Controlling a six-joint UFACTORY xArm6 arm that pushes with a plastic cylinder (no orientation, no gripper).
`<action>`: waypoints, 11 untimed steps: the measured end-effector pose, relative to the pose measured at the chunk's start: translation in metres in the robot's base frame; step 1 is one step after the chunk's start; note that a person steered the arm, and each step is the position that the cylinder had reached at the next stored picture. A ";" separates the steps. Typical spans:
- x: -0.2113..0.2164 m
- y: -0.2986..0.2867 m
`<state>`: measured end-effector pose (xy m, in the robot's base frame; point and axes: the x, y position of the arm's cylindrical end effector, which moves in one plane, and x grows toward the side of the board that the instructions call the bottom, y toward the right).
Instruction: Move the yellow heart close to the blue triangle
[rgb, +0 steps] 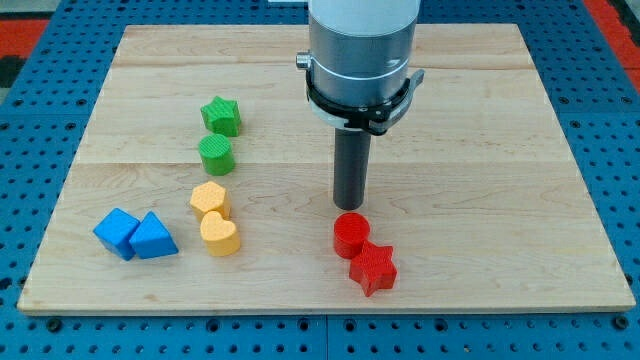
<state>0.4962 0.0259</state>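
The yellow heart (219, 236) lies at the lower left of the wooden board (480, 150). The blue triangle (152, 238) lies to its left, a small gap apart, touching a blue cube (116, 232). My tip (350, 206) is right of the heart, well apart from it, just above the red cylinder (351, 235). It touches no block that I can see.
A yellow hexagon (210, 198) sits just above the heart. A green cylinder (216, 155) and a green star (221, 116) stand above that. A red star (373, 268) touches the red cylinder at its lower right.
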 end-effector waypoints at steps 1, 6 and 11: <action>-0.001 -0.001; 0.004 -0.011; 0.032 -0.139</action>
